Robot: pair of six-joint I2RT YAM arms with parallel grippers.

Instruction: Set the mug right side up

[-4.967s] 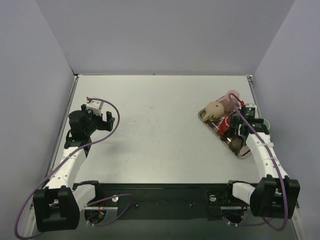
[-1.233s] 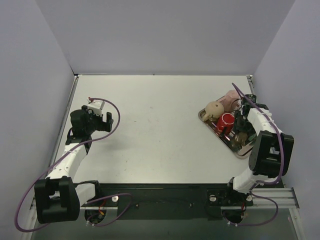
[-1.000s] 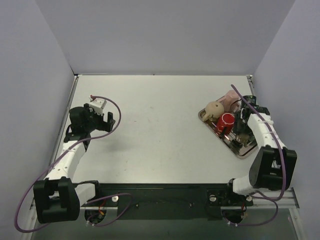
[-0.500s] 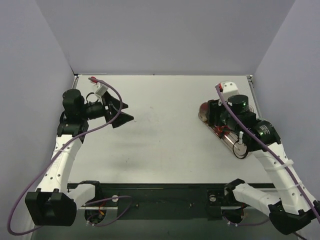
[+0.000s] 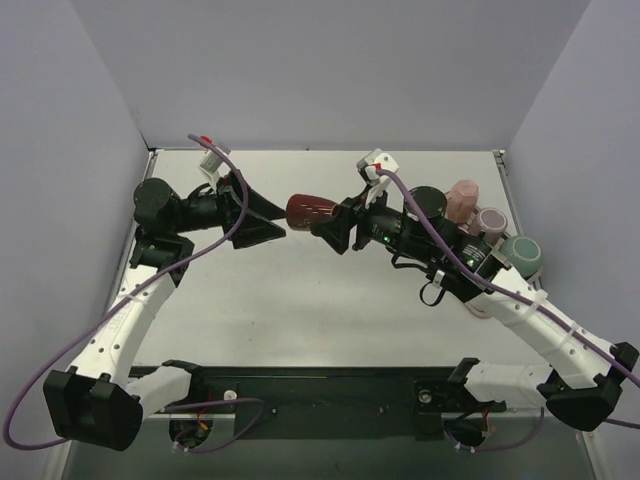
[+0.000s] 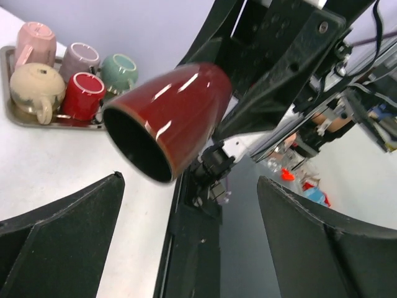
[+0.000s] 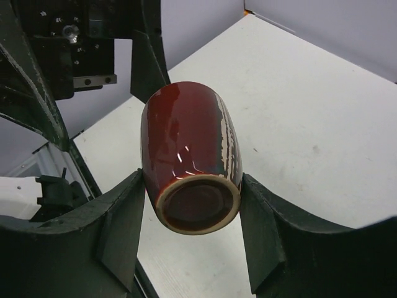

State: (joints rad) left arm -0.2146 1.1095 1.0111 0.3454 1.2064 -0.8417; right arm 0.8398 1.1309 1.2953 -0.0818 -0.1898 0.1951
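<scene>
Right gripper: pinching glossy dark-red ceramic mug, held sideways
Left gripper: spread wide before its mouth, seemingly not touching

walls: plain pale lilac | table: white, matte | light: even

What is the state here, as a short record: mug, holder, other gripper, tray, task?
mug: dark red mug, in the air over the table, lying sideways
mouth: points at the left gripper
holder: right gripper, shut on the base end
left gripper state: open, close to the mouth end, no contact visible
tray: tray on the right side, five other mugs on it
task: mug not yet upright
</scene>
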